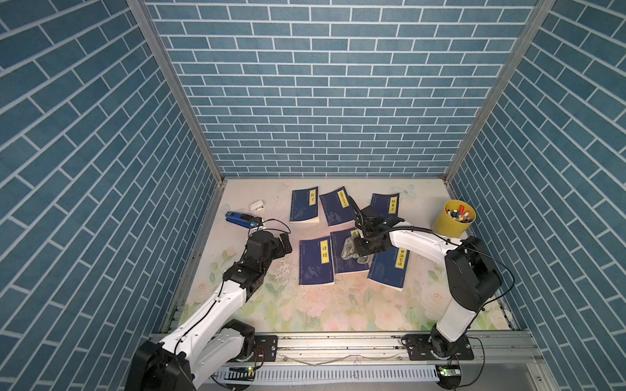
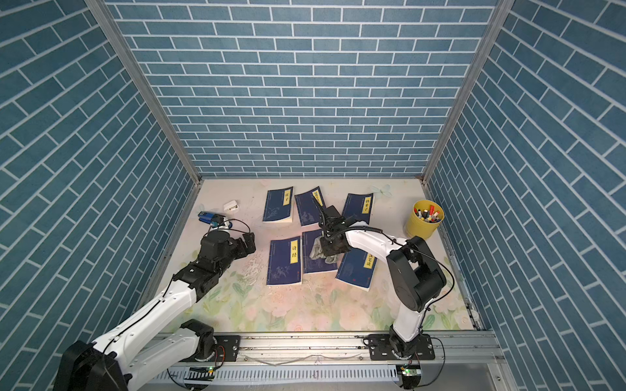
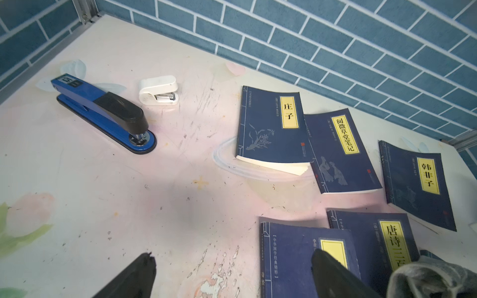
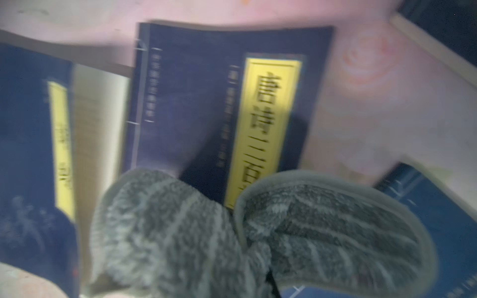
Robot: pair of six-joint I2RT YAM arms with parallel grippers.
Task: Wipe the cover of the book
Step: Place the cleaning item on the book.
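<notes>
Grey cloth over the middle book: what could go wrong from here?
1. The middle book lies loose; the open left pincer is off it, so wiping may push it into the book beside it.
2. The grey cloth is bunched in the shut right pincer, so it may wipe only a strip.

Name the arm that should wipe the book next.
Right. The right hand is shut on the cloth, over the middle front book. The left hand is open, empty, and off to the side.
</notes>
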